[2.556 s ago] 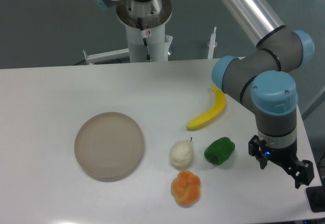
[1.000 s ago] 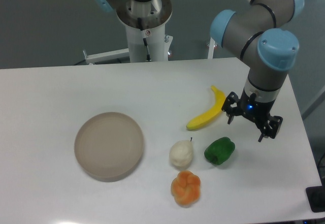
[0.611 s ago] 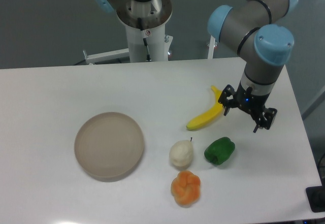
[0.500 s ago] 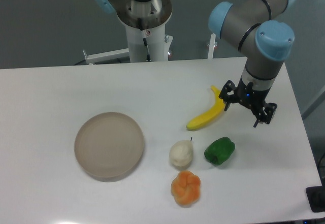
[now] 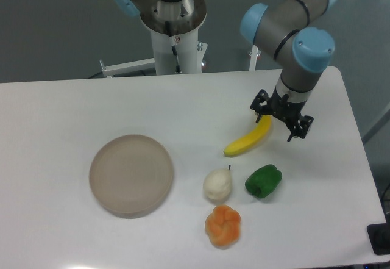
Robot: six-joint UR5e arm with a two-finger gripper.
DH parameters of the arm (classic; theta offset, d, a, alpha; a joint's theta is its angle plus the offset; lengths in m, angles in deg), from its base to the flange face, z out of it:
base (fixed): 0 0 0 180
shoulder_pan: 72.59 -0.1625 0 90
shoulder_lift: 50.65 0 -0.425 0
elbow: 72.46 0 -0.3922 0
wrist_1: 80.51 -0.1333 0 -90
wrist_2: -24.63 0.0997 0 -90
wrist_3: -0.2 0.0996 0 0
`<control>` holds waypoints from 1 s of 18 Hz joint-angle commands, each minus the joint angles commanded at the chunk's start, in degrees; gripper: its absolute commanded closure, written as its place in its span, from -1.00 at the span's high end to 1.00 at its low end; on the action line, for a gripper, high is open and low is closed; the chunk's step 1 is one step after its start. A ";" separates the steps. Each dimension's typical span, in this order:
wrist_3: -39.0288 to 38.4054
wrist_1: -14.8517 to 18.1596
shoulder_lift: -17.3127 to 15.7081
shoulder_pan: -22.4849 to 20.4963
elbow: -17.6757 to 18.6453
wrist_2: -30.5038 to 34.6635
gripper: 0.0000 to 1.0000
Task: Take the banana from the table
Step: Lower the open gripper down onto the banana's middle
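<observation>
I judge the banana [image 5: 248,140] light, stiff, slick plastic on the bench [image 5: 61,116] — I'd grip mid-body; my fingers [image 5: 258,102] hang wide, empty, over its far end.

So my arm reaches in from the upper right, wrist pointing straight down. The gripper [image 5: 281,121] hangs low, fingers [image 5: 258,104] spread wide apart, one at each side of the wrist.
</observation>
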 joint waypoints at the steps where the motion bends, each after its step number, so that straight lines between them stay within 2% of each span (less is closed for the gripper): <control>1: 0.18 -0.09 0.00 -0.35 0.97 0.00 1.00; 4: 0.44 -1.05 -0.70 -0.97 3.78 -0.08 1.00; 6: 0.53 -8.15 -0.70 -0.97 7.81 -0.08 1.00; 7: 0.62 -8.88 -0.36 -1.14 7.83 -0.08 1.00; 12: 0.53 -9.41 -0.26 -1.14 8.80 -0.26 1.00; 18: 0.61 -11.08 1.93 -0.18 8.27 -0.08 1.00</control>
